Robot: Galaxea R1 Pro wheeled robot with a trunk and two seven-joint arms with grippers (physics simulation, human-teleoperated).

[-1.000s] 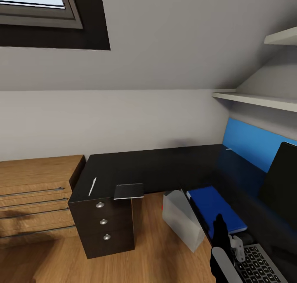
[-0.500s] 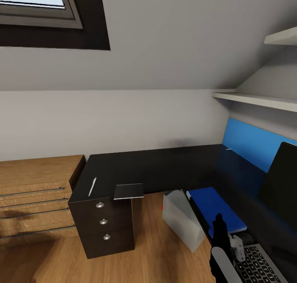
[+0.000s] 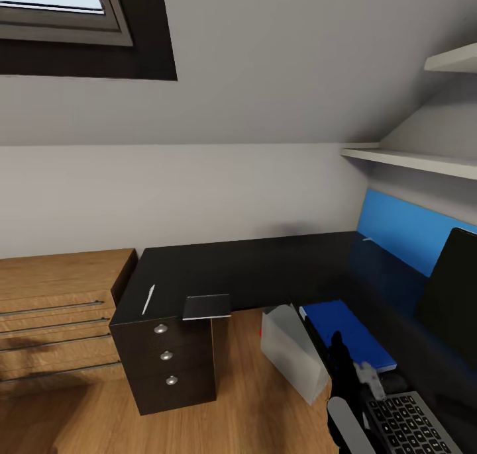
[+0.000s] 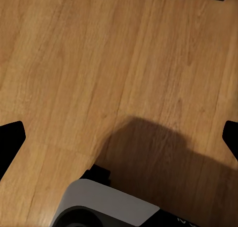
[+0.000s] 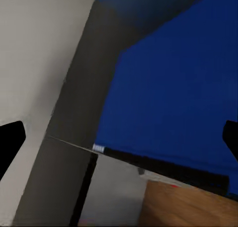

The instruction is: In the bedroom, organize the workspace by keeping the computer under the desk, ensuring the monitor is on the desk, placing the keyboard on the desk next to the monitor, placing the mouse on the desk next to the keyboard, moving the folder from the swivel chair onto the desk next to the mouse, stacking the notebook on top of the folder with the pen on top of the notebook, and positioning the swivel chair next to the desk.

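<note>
Corner bench [image 3: 265,265], black, L-shaped, set against the wall under the sloped ceiling. On its near right wing: blue folder [image 3: 348,335] lying flat, its near end close to the keyboard [image 3: 411,424], with the dark monitor [image 3: 454,302] standing behind at the right edge; mouse not made out. The folder reads as already delivered to the bench, so the stack upon it is what remains to be built. On the far left wing, above the drawer unit [image 3: 165,361]: notebook [image 3: 207,306], dark, its near edge overhanging the bench front, and the pen [image 3: 148,299], white, lying apart beside it; both well apart from the folder, hence a trip across will be needed. Right gripper [image 3: 339,355] hovers at the folder's near corner, by the bench edge; its wrist camera looks down on the blue cover [image 5: 178,93], with the fingers [image 5: 11,137] spread wide and holding nothing. Left gripper: fingers [image 4: 11,137] likewise spread and empty, over the wooden floor [image 4: 99,63]. Obstructions: pale computer case [image 3: 291,351] standing under the bench in the corner gap; wooden dresser [image 3: 56,308] just beside the drawer unit; shelves [image 3: 411,159] overhead at right.
</note>
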